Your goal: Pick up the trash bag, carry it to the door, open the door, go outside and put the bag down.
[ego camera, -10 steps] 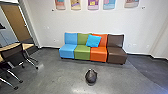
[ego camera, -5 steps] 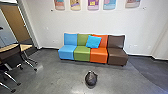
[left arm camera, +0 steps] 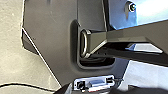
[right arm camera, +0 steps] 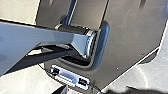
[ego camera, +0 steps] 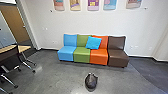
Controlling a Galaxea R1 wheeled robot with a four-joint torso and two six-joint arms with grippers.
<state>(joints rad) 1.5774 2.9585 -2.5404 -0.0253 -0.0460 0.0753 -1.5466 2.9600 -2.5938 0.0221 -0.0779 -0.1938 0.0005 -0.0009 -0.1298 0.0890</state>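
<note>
The dark, rounded trash bag rests on the grey floor, low in the middle of the head view, in front of the coloured seats and apart from them. At the far left of that view, a brown wooden door stands beyond a dark-framed opening. Neither wrist view lets me tell how its gripper stands, and I see no bag there.
A row of blue, green, orange and brown seats lines the white wall, a blue cushion on it. Tables and wheeled metal legs stand at the left. Grey floor lies around the bag.
The head camera has moved closer to the seats and bag, which show larger and lower. The tables at the left have slid towards the picture's edge with that motion.
</note>
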